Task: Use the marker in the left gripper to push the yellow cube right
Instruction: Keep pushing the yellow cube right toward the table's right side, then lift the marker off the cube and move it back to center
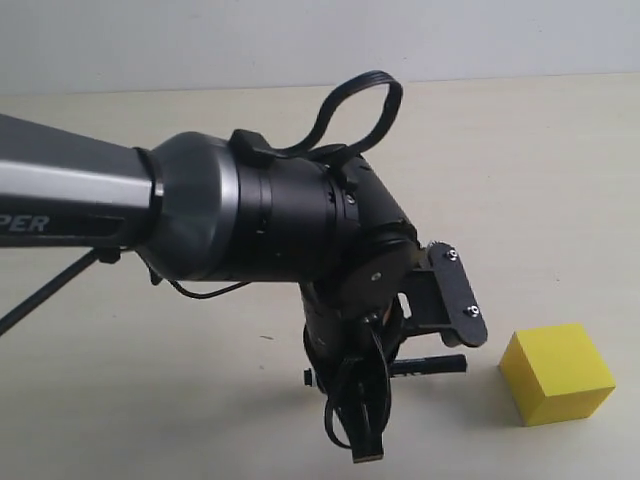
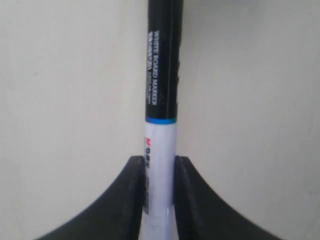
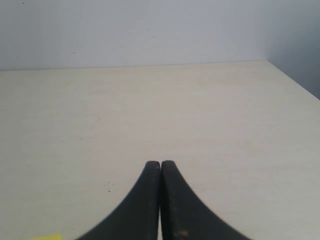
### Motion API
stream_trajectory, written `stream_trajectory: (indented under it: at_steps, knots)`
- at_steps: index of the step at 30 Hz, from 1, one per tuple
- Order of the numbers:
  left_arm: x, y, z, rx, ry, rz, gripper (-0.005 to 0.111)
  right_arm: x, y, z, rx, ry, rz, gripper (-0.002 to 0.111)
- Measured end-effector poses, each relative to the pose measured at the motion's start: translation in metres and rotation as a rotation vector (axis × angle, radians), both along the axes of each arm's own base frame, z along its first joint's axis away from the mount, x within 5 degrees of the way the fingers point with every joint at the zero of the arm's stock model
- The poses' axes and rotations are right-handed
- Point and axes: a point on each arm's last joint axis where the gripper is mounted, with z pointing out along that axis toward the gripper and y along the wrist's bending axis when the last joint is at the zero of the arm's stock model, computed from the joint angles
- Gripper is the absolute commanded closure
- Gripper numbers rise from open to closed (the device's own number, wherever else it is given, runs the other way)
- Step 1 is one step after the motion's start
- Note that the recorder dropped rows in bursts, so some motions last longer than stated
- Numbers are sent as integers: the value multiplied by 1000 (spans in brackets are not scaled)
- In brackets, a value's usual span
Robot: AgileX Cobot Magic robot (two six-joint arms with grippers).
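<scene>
The yellow cube (image 1: 556, 372) rests on the pale table (image 1: 520, 180) at the lower right. My left gripper (image 1: 396, 362) is just left of it, low over the table, shut on the marker (image 1: 432, 366). The marker lies roughly level, its black end pointing at the cube with a small gap between them. In the left wrist view the fingers (image 2: 134, 195) clamp the white barrel of the marker (image 2: 161, 100), and the cube is out of sight. My right gripper (image 3: 160, 164) is shut on nothing; a sliver of the yellow cube (image 3: 46, 236) shows at the frame edge.
The bulky black left arm (image 1: 250, 220) with its looping cable (image 1: 360, 100) fills the middle of the exterior view. Bare table (image 3: 150, 110) stretches to a far edge against a grey wall (image 3: 150, 30), and its side edge (image 3: 295, 82) shows in the right wrist view.
</scene>
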Motion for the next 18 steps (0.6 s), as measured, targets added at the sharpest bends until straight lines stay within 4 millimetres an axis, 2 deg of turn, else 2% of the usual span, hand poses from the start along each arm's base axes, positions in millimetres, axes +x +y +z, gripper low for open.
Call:
stream_trajectory:
  at_steps: [4, 12, 18]
  knots:
    - [5, 3, 0, 3, 6, 29, 107, 0, 0, 0, 0, 0, 0, 108]
    - [-10, -20, 2, -152, -35, -24, 107, 0, 0, 0, 0, 0, 0, 108]
    - [-11, -21, 3, -161, -37, -26, 107, 0, 0, 0, 0, 0, 0, 108]
